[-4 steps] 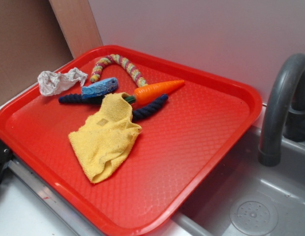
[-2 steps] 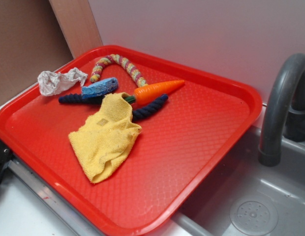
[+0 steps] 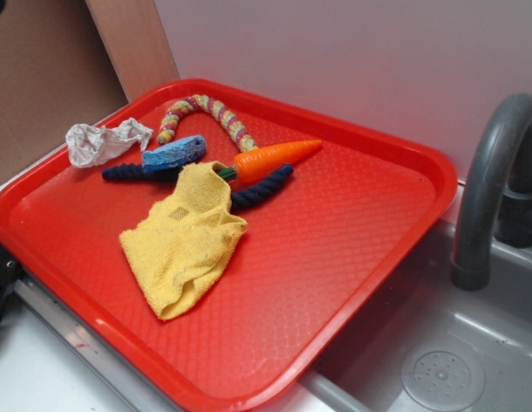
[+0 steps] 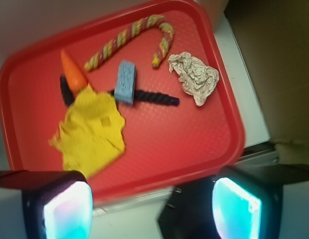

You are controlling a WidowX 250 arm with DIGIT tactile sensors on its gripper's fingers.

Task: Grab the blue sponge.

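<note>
In the wrist view the gripper (image 4: pixel 149 206) hangs high outside the tray's edge with its two glossy pads (image 4: pixel 67 211) spread wide apart and nothing between them. The blue sponge (image 3: pixel 174 153), a small porous oblong with a paler top, lies across the dark twisted rope (image 3: pixel 259 186) near the tray's far left corner, between the crumpled paper (image 3: pixel 101 142) and the smooth orange carrot (image 3: pixel 273 157), beside the rumpled yellow cloth (image 3: pixel 182 239) and the striped braided rope (image 3: pixel 210 111). The dimpled red plastic tray (image 3: pixel 360 215) sits beside a grey sink (image 3: pixel 446 360) and curved faucet (image 3: pixel 489 172), under a pale wall
</note>
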